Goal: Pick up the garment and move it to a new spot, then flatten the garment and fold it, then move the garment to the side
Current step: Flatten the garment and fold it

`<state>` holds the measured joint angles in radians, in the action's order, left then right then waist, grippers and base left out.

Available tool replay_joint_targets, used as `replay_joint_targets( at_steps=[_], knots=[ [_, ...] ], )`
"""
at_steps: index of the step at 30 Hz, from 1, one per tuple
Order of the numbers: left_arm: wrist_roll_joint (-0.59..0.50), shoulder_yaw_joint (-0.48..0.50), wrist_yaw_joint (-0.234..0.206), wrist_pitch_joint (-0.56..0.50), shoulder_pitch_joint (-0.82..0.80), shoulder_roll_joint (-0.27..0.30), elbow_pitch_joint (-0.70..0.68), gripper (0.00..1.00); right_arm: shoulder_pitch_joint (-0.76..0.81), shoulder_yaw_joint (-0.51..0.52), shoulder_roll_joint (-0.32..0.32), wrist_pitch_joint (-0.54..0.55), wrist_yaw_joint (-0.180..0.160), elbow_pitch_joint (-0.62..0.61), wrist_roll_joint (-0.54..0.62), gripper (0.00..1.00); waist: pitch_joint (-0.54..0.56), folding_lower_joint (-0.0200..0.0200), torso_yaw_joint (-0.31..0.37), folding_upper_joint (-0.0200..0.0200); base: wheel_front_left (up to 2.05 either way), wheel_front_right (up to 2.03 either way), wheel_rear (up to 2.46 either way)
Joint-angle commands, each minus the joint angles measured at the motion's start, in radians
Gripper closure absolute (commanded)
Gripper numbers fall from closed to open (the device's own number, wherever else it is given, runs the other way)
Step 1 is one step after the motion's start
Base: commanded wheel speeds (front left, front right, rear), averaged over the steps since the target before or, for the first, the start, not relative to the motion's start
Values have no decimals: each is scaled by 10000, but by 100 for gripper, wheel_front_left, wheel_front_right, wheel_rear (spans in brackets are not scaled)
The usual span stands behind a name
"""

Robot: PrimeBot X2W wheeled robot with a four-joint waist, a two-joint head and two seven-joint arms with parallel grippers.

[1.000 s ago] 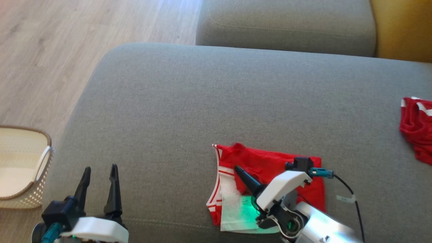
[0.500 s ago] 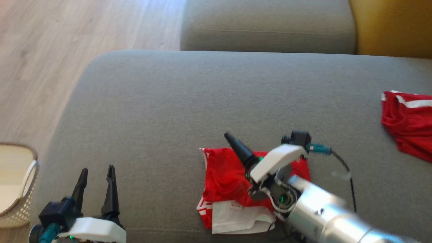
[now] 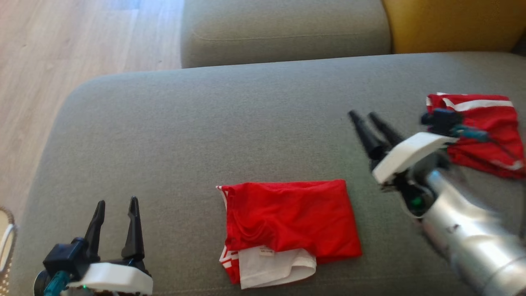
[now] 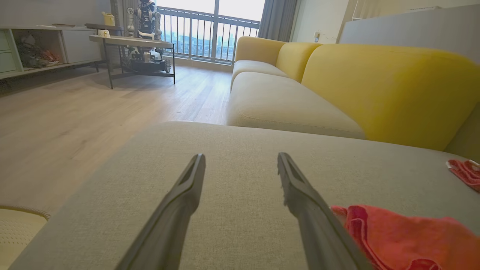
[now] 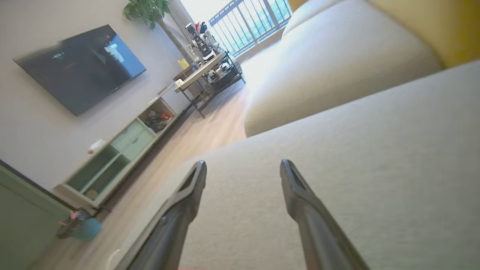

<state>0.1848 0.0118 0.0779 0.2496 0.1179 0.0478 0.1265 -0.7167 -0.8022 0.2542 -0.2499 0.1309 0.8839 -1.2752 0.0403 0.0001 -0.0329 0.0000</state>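
Fingers of the right gripper and left gripper stand apart, empty. Folded red garment lies at six o'clock on the cushion; a one-sided pinch could undo the fold when moving it aside.

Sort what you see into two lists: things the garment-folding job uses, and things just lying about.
Job: red garment, grey cushion under it, left gripper, right gripper.
Lying about: second red garment at the right, basket, yellow sofa back.

Head view down onto cushion, wrist views low across it, left sharing garment
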Motion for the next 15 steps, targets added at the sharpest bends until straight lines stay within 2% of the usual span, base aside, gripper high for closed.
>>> replay_joint_targets(
  at_steps=[1,2,3,5,9,11,12,15],
  knots=[
    [48,272,-87,122,-545,24,-405,0,134,403,145,-116,-2,-406,840,0,-27,-1,124,0,0,0,0],
    [63,248,-101,122,-558,24,-423,0,325,859,291,-117,-2,-601,1677,0,-40,-1,173,0,0,0,0],
    [88,196,-128,122,-572,24,-457,0,878,1960,472,-117,-2,-1111,3365,0,-61,-1,258,0,0,0,0],
    [113,138,-169,122,-585,24,-485,0,1607,3181,505,-117,-2,-1772,5052,0,-95,-1,329,0,0,0,0],
    [125,-65,-231,122,-570,24,-526,0,3333,5670,-7,-117,-2,-3420,8255,0,-147,-1,413,0,0,0,0],
    [129,-160,-306,122,-560,24,-549,0,4154,6677,-546,-117,-2,-4311,9443,0,-168,-1,441,0,0,0,0],
    [129,-160,-306,122,-560,24,-549,0,4154,6677,-546,-117,-2,-4311,9443,0,-168,-1,441,0,0,0,0],
    [162,-272,-459,122,-538,24,-618,0,5075,7643,-1224,-117,-2,-5451,10812,0,-208,-1,480,0,0,0,0]
  ],
)
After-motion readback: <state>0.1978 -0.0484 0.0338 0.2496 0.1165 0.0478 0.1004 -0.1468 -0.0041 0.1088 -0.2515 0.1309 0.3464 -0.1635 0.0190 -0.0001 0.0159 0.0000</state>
